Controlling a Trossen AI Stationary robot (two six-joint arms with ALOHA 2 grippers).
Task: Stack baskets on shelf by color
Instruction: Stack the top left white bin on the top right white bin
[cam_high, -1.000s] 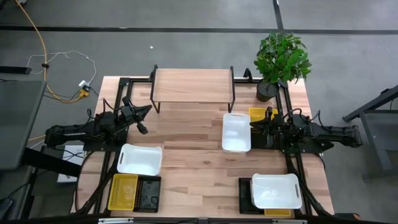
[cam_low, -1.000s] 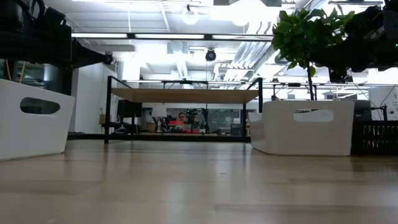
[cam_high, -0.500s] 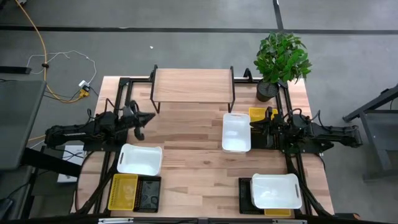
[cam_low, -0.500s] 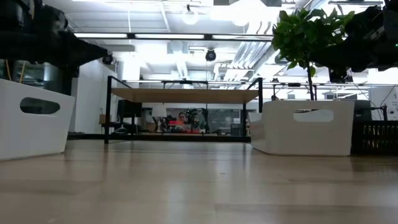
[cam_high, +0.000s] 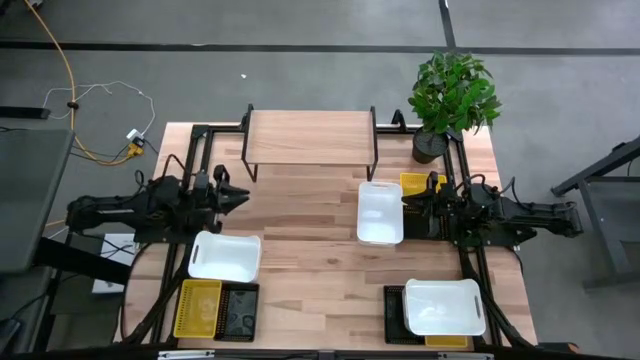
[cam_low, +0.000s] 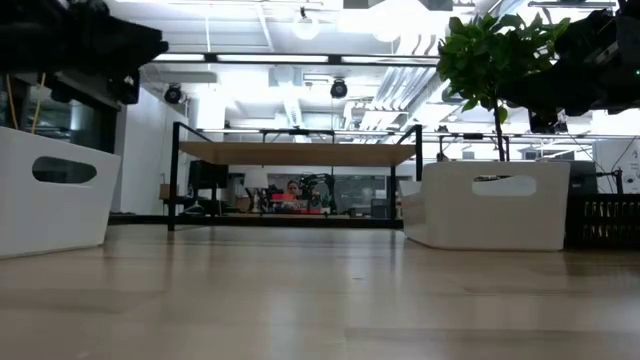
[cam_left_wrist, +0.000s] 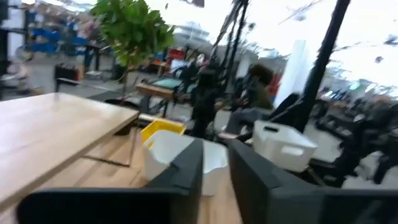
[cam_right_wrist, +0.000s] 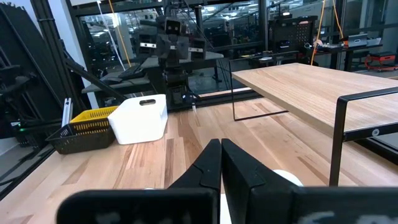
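A low shelf (cam_high: 309, 137) with a light wood top on thin black legs stands at the middle of the table's (cam_high: 310, 260) far edge, with nothing on it. In the level view it sits in the background, its top raised above the table.

The baskets are scattered over the table. A white basket (cam_high: 380, 212) sits right of centre, just in front of the shelf's right end, with a yellow basket (cam_high: 416, 184) touching its far right corner. A second white basket (cam_high: 225, 256) lies toward the left edge. At the near left corner a yellow basket (cam_high: 197, 307) and a black basket (cam_high: 238, 311) sit side by side. At the near right corner a third white basket (cam_high: 444, 306) lies on top of a black basket (cam_high: 395, 311), and a sliver of yellow shows under its near edge.

The left gripper (cam_high: 240, 195) hangs above the table near the left edge, between the shelf and the left white basket, pointing toward the centre. Its two fingers stand a little apart with a narrow gap, and nothing is between them.

The right gripper (cam_high: 410, 203) hangs at the right edge, just beside the central white basket. Its fingers are pressed together and hold nothing.

A potted plant (cam_high: 452, 98) stands at the far right corner.
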